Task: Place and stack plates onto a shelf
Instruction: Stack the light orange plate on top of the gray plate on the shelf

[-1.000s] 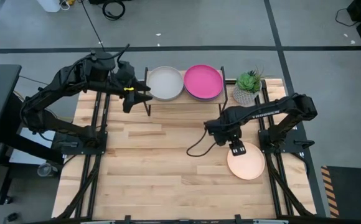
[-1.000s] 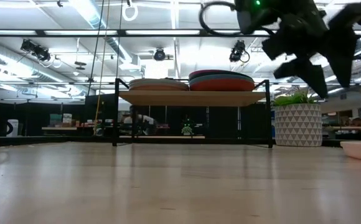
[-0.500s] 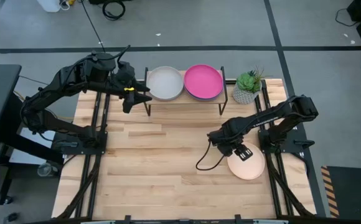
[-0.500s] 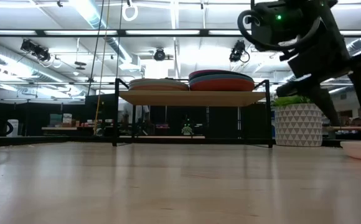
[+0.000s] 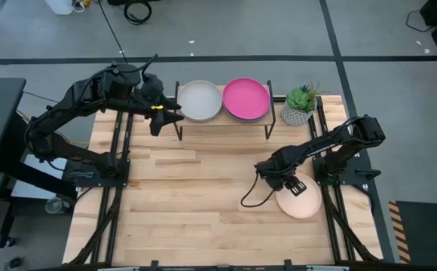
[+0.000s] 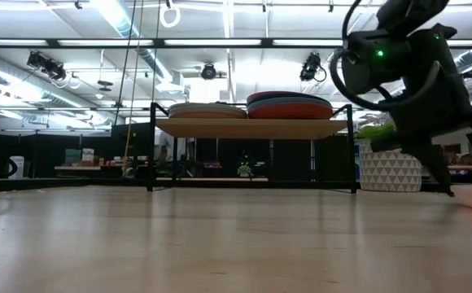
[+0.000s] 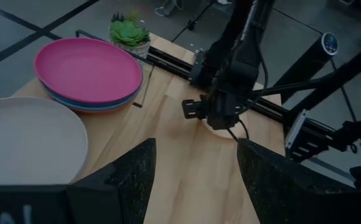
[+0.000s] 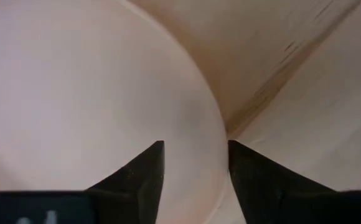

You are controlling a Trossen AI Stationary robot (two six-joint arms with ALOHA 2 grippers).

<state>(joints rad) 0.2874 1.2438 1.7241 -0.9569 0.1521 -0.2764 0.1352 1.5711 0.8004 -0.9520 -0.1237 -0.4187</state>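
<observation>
The right gripper (image 5: 296, 186) hangs low over the tan plate (image 5: 304, 202) on the surface (image 5: 188, 196), fingers spread astride its rim. The left gripper (image 5: 175, 117) – spread too – waits beside the shelf (image 5: 226, 120), which holds two plate stacks.

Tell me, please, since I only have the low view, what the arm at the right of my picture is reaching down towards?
Observer: The right gripper is down over the left edge of a tan plate lying on the table, beside the right arm's base.
Operator: Has it closed on the plate?
Observer: No. In the right wrist view the fingers stand apart, with the plate's rim running between them.
Operator: And where is the other arm?
Observer: The left gripper waits, open, at the left end of the shelf, next to the cream plate.
Operator: What tops the stack beside it?
Observer: A magenta plate.
</observation>
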